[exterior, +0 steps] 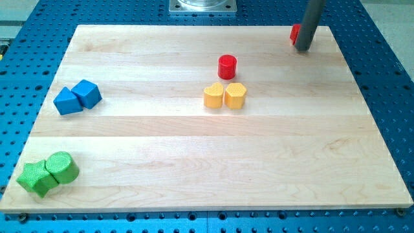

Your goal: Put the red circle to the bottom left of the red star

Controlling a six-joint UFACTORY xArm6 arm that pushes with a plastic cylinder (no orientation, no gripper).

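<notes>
The red circle (pixel 227 66) stands on the wooden board, just above the two yellow blocks. The red star (pixel 294 33) is at the board's top right edge, mostly hidden behind my rod, so its shape is hard to make out. My tip (pixel 302 48) rests on the board right beside the red star, at its right and bottom side, and seems to touch it. The red circle lies well to the left of and a little below the tip and the star.
A yellow hexagon block (pixel 213 96) and a yellow heart-like block (pixel 235 95) touch just below the red circle. Two blue blocks (pixel 77 97) sit at the left. A green star (pixel 35 177) and a green cylinder (pixel 62 167) sit at the bottom left.
</notes>
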